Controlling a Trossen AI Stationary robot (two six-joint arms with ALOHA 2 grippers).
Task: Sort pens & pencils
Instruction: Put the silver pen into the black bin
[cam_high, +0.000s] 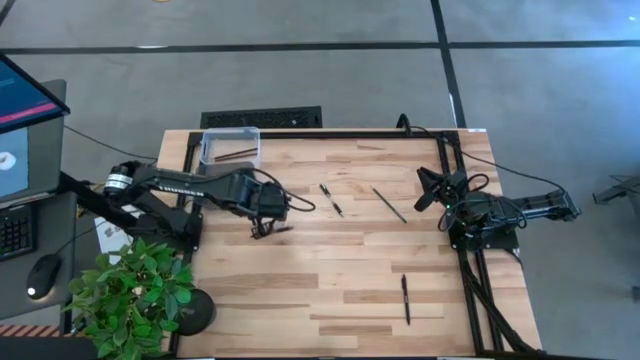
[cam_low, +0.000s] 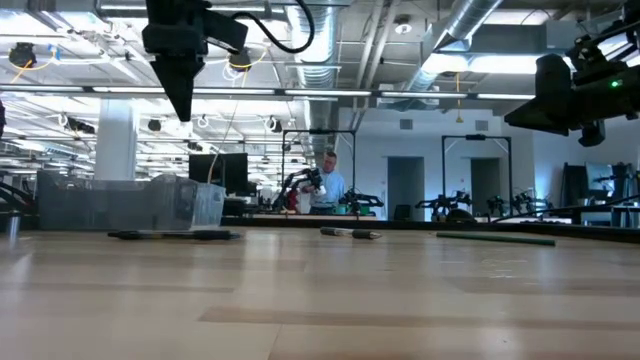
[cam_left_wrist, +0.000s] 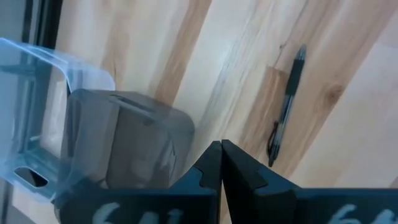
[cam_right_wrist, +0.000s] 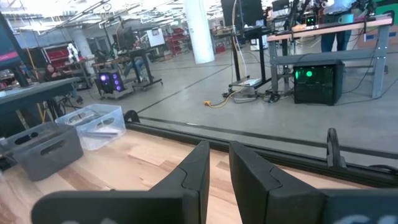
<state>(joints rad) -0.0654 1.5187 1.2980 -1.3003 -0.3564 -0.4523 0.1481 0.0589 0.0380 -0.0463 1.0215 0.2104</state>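
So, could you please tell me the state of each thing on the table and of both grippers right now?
left gripper: shut, empty, above the table.
right gripper: slightly open, empty, at the table's right edge.
clear bin: upright, holding a binned pencil.
near pen: lying loose by the left gripper.
middle pen: lying loose.
loose pencil: lying unsorted, apart from the middle pen.
front pen: lying alone.
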